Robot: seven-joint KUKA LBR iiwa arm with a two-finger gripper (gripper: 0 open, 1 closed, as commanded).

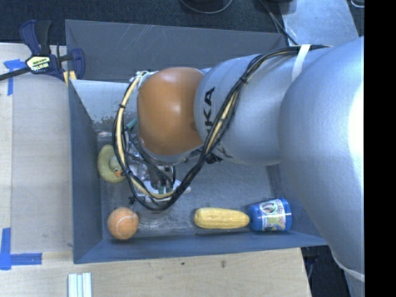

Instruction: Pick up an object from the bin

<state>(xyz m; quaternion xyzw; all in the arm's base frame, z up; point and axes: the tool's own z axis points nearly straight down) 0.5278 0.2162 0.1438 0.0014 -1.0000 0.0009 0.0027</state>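
My gripper (pixel 153 179) is low in the left half of the bin, mostly hidden under the arm's orange dome and its cables. Just left of it, against the bin's left wall, lies a yellow-green rounded toy (pixel 110 164), partly covered by a cable loop. An orange ball (pixel 122 223) rests below the gripper in the front left corner, apart from it.
A yellow corn-cob-shaped thing (pixel 221 218) lies along the front wall, with a blue can (pixel 270 215) on its side touching its right end. The thick grey arm covers the bin's right and middle.
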